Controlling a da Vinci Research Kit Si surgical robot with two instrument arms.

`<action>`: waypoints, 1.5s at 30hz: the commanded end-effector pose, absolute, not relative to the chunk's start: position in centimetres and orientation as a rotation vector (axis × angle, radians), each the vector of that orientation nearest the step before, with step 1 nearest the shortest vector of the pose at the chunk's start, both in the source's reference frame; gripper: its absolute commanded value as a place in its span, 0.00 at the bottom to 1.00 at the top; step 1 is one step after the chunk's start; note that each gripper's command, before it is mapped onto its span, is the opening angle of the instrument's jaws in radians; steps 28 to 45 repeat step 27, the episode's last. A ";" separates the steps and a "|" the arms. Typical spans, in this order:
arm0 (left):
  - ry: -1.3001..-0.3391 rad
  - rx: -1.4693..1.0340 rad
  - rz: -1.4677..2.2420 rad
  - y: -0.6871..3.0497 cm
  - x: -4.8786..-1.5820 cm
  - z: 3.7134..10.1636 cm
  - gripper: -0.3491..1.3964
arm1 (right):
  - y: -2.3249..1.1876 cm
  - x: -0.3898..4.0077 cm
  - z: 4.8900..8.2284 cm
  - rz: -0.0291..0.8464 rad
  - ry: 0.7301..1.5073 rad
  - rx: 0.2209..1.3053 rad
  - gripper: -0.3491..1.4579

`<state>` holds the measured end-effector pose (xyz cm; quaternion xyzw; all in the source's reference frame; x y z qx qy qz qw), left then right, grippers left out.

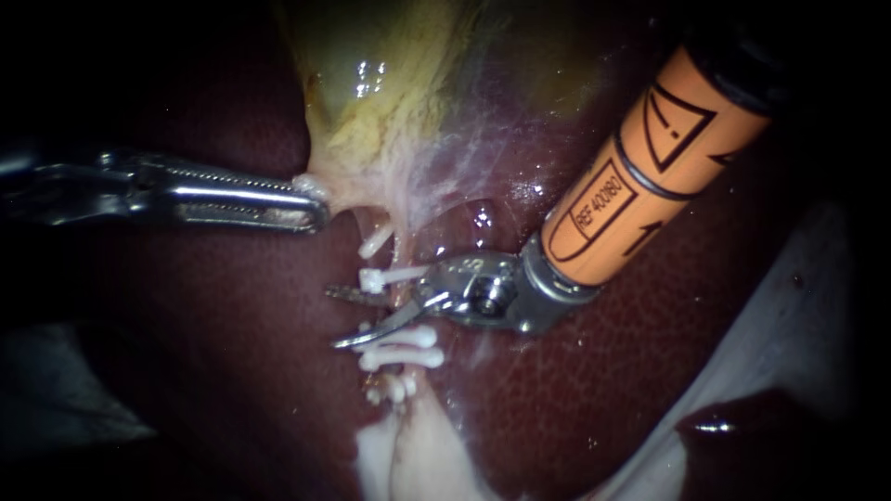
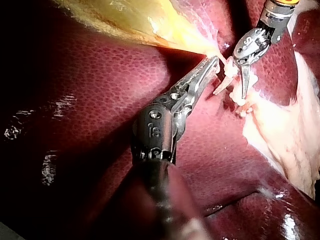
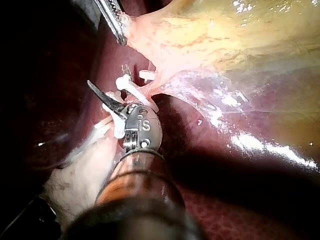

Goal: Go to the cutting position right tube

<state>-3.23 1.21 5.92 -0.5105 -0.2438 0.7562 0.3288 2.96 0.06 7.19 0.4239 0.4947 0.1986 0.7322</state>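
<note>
My right instrument (image 1: 334, 318), on an orange shaft, has two thin curved blades standing open. They straddle a pale tube (image 1: 403, 269) that runs down from the gallbladder (image 1: 371, 83). One white clip (image 1: 373, 278) sits just above the blades and several white clips (image 1: 401, 340) lie just below them. I cannot tell whether the blades touch the tube, or which tube it is. My left instrument (image 1: 316, 209) is shut on the gallbladder's pale lower edge and holds it to the left. The left wrist view shows the same grip (image 2: 214, 62), with the right instrument (image 2: 241, 82) just beyond.
Dark red liver (image 1: 232, 353) lies under everything. Another short stump with a white clip (image 1: 376, 243) sits between the two instruments. Pale fatty tissue (image 1: 408, 455) lies below the clips. A pale sheet (image 1: 798, 306) lies at the right.
</note>
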 end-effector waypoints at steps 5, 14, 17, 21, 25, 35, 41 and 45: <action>-0.637 -1.335 1.979 1.21 -3.24 5.93 0.00 | 0.08 3.00 7.17 0.475 1.093 0.929 0.98; -0.638 -1.336 1.979 1.21 -3.23 5.92 0.00 | 0.07 3.02 6.89 0.486 1.094 0.943 0.99; -0.638 -1.336 1.979 1.21 -3.23 5.92 0.00 | 0.07 3.02 6.80 0.488 1.095 0.946 0.99; -0.638 -1.336 1.979 1.21 -3.23 5.93 0.00 | 0.08 3.02 6.77 0.488 1.095 0.948 0.99; -0.638 -1.336 1.979 1.21 -3.23 5.94 0.00 | 0.08 3.01 6.78 0.489 1.095 0.947 0.99; -0.638 -1.336 1.979 1.22 -3.23 5.94 0.00 | 0.08 3.01 6.79 0.488 1.095 0.947 0.99; -0.638 -1.336 1.979 1.22 -3.23 5.94 0.00 | 0.08 3.01 6.79 0.488 1.095 0.947 0.99; -0.638 -1.336 1.979 1.22 -3.23 5.94 0.00 | 0.08 3.01 6.79 0.488 1.095 0.947 0.99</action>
